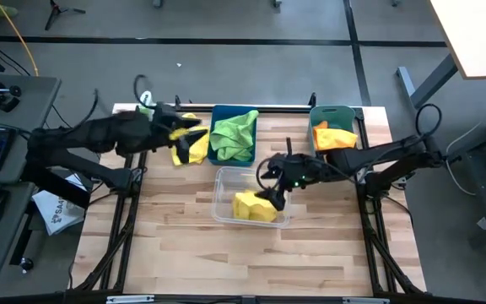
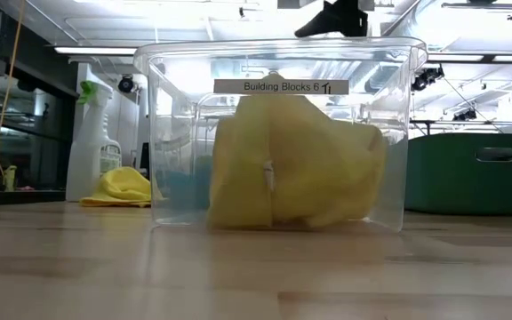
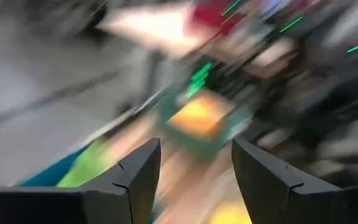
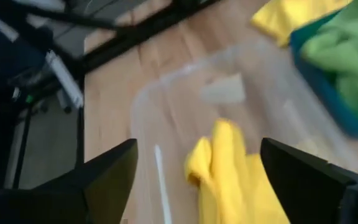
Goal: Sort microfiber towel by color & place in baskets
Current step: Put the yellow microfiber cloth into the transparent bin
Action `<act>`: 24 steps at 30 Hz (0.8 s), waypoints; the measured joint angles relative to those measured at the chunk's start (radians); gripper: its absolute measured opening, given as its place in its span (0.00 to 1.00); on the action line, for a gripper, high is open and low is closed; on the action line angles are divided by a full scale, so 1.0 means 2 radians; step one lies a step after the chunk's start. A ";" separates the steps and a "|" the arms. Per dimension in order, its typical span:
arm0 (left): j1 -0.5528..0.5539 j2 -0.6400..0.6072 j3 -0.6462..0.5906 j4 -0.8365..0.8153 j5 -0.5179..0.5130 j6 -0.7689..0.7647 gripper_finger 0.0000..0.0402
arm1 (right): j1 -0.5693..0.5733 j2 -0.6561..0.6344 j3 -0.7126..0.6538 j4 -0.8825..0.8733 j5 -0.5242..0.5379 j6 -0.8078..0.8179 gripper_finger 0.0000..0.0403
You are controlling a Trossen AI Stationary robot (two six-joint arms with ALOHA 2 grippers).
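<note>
Yellow towel (image 1: 254, 207): lying crumpled in clear bin (image 1: 226, 181), centre of wooden surface (image 1: 184, 253); low view showing it bunched against bin's near wall, under label reading "Building Blocks 6".
2nd yellow towel (image 1: 191, 149): lying on surface just left of blue bin (image 1: 216, 114), partly under left arm.
Green towels (image 1: 234, 135): sitting heaped in blue bin, back-centre.
Orange towel (image 1: 334, 137): sitting in teal bin (image 1: 332, 112), back-right.
Right gripper (image 1: 277, 196): hanging over clear bin's right side, directly above 1st yellow towel; jaws spread wide, holding nothing per wrist view.
Left gripper (image 1: 188, 127): hanging over 2nd yellow towel nr back-left; jaws parted, nothing betw. them.
Spray bottle (image 2: 92, 142): standing back-left, beside 2nd yellow towel.
</note>
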 joint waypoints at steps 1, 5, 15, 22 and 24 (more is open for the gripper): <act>0.013 0.005 0.009 -0.063 -0.011 -0.024 0.46 | -0.003 0.000 0.010 -0.008 0.007 0.001 0.85; 0.082 0.039 0.001 -0.277 0.009 -0.071 0.46 | -0.014 0.000 0.038 -0.030 0.045 0.001 0.88; 0.207 0.060 -0.241 -0.268 0.084 -0.149 0.46 | -0.039 0.000 0.086 -0.057 0.093 0.025 0.88; 0.216 0.045 -0.337 -0.130 0.088 -0.249 0.46 | -0.042 0.001 0.086 -0.064 0.094 0.046 0.88; 0.217 0.048 -0.348 -0.103 0.068 -0.266 0.46 | -0.042 0.001 0.086 -0.069 0.094 0.050 0.88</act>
